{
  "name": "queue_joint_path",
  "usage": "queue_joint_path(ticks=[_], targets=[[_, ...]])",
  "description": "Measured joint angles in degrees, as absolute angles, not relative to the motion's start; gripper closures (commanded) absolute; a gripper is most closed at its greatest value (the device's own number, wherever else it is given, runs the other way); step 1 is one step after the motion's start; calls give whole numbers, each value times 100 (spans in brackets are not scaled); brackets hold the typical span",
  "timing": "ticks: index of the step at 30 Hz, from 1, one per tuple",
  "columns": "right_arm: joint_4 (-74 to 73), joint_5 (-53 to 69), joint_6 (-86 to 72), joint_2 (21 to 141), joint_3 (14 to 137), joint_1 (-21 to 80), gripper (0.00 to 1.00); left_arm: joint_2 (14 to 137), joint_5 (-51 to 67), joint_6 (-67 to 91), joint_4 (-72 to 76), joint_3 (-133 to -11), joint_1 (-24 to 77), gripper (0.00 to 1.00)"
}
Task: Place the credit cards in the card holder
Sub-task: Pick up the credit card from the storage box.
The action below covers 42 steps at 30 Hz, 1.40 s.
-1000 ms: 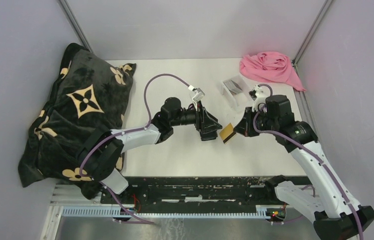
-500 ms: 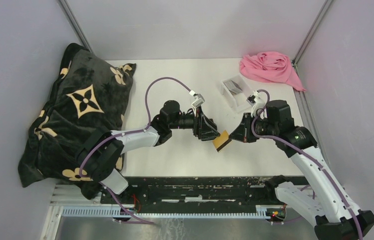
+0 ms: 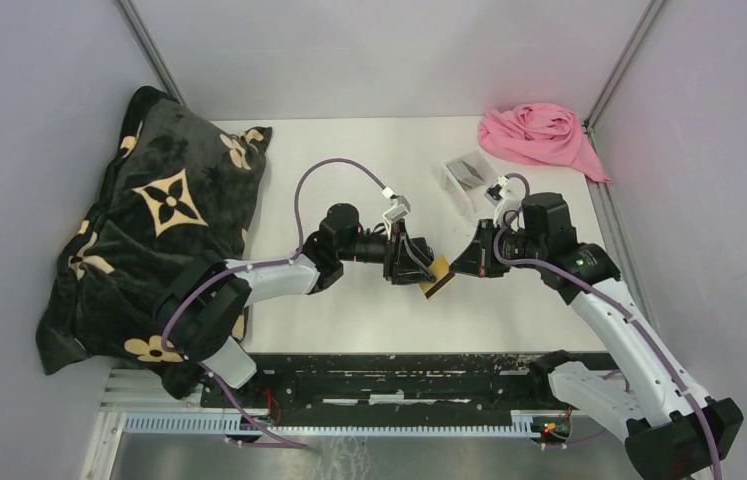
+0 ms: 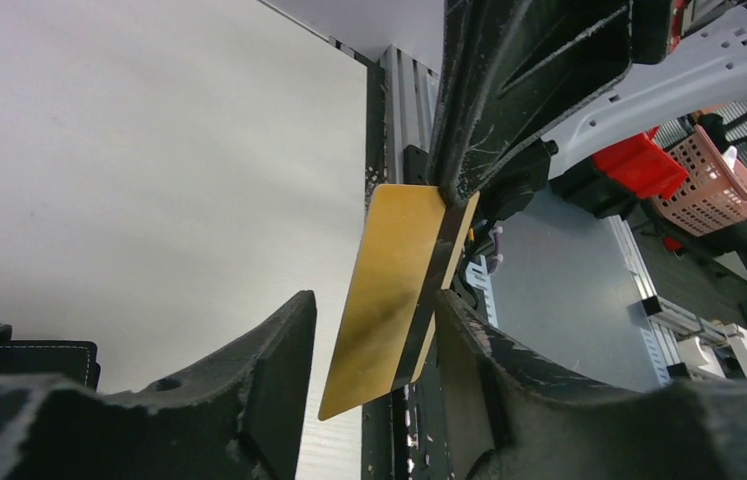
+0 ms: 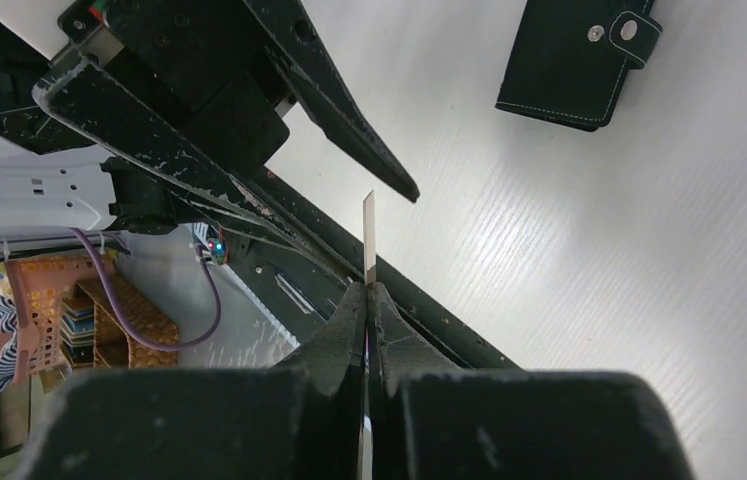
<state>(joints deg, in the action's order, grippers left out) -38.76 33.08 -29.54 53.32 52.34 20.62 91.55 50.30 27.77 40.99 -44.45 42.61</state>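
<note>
White surface (image 3: 369,310) fills the middle of the booth, with grey walls around it. The right fingers (image 5: 349,330) are pressed together on one end of a gold card (image 4: 394,300), holding it on edge and clear of the surface. The left fingers (image 4: 269,370) are spread, one on each side of the card's free end; whether either touches the card I cannot tell. A black wallet (image 5: 569,60), folded shut with metal studs showing at its tab, lies flat on the surface just outside the left fingers, apart from the card. Behind the right fingers in the top view sits a clear tray (image 3: 452,185) with greyish cards (image 3: 467,170) in it, and past that a pink cloth (image 3: 539,135). Well away from both pairs of fingers, on the left arm's side, lies a black pillow with tan flowers (image 3: 164,215).
</note>
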Motion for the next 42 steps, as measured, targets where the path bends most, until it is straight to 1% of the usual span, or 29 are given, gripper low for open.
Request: queue_joint_path(ticks=[7,13,14,15,20,22,26,29,32,36,40,42], targets=[[-3699,3389,-2976,5566,5234,2062,99,9386,5308,2888,4344,-4438,4261,73],[-3688,3341,-2950,5708,5236,2056,99,9555,5513,3020,4506,-4438,4222,97],[-3688,3323,-2923,5739,5234,2051,99,9579,5564,3046,4552,-4438,4204,97],[-3682,3301,-2899,5765,5236,2053,95,9603,5614,3087,4604,-4438,4176,97],[-3640,3059,-2742,5859,5251,2058,68,9706,5693,3387,4899,-4399,4091,97],[-3645,2834,-2692,5835,5251,2062,62,9710,5647,3494,5024,-4366,4053,97],[-3476,2381,-2672,5601,5166,2062,57,9710,5286,3647,5214,-4355,3992,97],[-3103,2191,-2742,5363,4880,2062,53,9671,4727,3819,5251,-4226,3988,97],[-2615,2152,-2882,5288,4451,2062,53,9612,4021,4141,5365,-3972,3997,97],[-2005,2154,-3087,5367,3955,2062,49,9607,3323,4829,5848,-3614,4005,97],[-1411,2185,-3173,5367,3693,2062,44,9708,2884,5496,6462,-3395,4023,97],[-1085,2220,-3192,5347,3605,2062,43,9797,2770,5749,6681,-3371,4032,97]])
